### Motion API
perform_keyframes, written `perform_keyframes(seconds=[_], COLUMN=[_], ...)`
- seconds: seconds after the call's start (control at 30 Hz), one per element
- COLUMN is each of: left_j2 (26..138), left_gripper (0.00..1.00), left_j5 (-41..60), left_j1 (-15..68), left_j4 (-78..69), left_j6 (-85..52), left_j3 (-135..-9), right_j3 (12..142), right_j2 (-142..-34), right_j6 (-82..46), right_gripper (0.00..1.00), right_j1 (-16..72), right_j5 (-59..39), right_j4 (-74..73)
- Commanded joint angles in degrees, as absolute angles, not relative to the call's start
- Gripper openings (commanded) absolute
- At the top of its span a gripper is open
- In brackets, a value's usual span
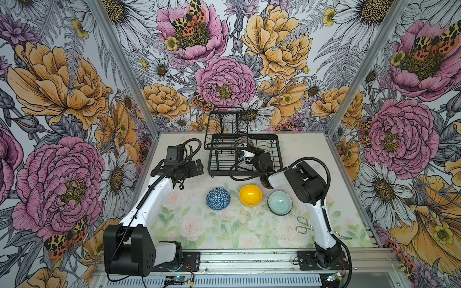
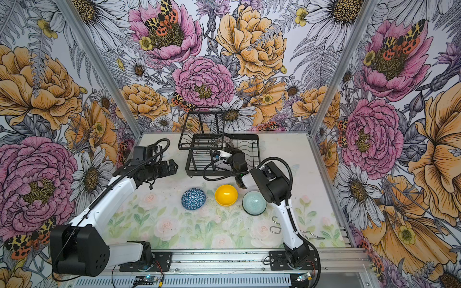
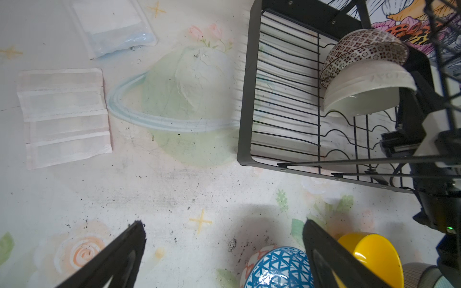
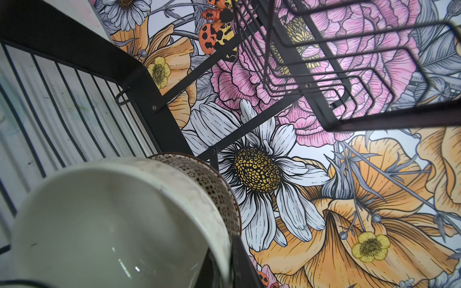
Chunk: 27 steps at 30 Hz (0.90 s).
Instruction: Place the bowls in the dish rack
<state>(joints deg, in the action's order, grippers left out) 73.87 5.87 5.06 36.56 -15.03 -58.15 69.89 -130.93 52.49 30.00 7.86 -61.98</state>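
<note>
Right gripper (image 1: 243, 151) grips the cream bowl (image 3: 361, 87) by its rim inside the dish rack (image 3: 245, 99), mid-frame, beside the mosaic bowl (image 3: 361, 47). Left gripper (image 3: 223, 224) gapes wide over bare table (image 1: 174, 224) left of the rack. Below, apart: blue bowl (image 1: 218, 198), yellow bowl (image 1: 250, 195), teal bowl (image 1: 280, 202).

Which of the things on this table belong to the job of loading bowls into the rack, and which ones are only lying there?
For the job: black wire dish rack; dark-and-white mosaic bowl and plain cream bowl, both at the rack; blue triangle-patterned bowl, plain yellow bowl, pale teal bowl, on the table.
Lying about: metal wire tongs; clear plastic pouch; white pleated sheet.
</note>
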Motion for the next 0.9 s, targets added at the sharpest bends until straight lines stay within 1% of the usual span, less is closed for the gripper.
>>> perform_keyframes(seconds=[0.0, 0.17, 0.27, 0.53, 0.73, 0.8, 0.87], left_j2=[73.4, 73.4, 73.2, 72.9, 72.9, 72.8, 72.7], left_gripper=[0.99, 0.99, 0.99, 0.99, 0.99, 0.99, 0.99], left_j5=[7.2, 7.1, 7.1, 7.1, 7.1, 7.0, 6.5], left_j1=[4.6, 4.8, 4.8, 4.9, 5.0, 5.1, 5.0], left_j4=[35.0, 35.0, 34.9, 34.8, 34.8, 34.9, 34.9], left_j6=[-14.7, -14.8, -14.8, -14.8, -14.8, -14.8, -14.9], left_j3=[-57.4, -57.4, -57.4, -57.1, -57.3, -57.2, -57.1], right_j3=[69.2, 68.8, 68.6, 68.4, 68.4, 68.2, 67.9], right_j2=[-128.3, -127.8, -127.5, -126.9, -126.4, -126.1, -125.8], right_j6=[50.3, 50.0, 50.1, 50.2, 50.3, 50.3, 50.1], right_gripper=[0.11, 0.18, 0.26, 0.31, 0.39, 0.43, 0.51], right_j1=[30.2, 30.2, 30.2, 30.2, 30.1, 30.1, 30.0], right_j5=[6.9, 6.9, 6.8, 6.8, 6.8, 6.4, 6.2], right_j4=[-60.2, -60.2, -60.0, -60.1, -60.1, -60.0, -60.0])
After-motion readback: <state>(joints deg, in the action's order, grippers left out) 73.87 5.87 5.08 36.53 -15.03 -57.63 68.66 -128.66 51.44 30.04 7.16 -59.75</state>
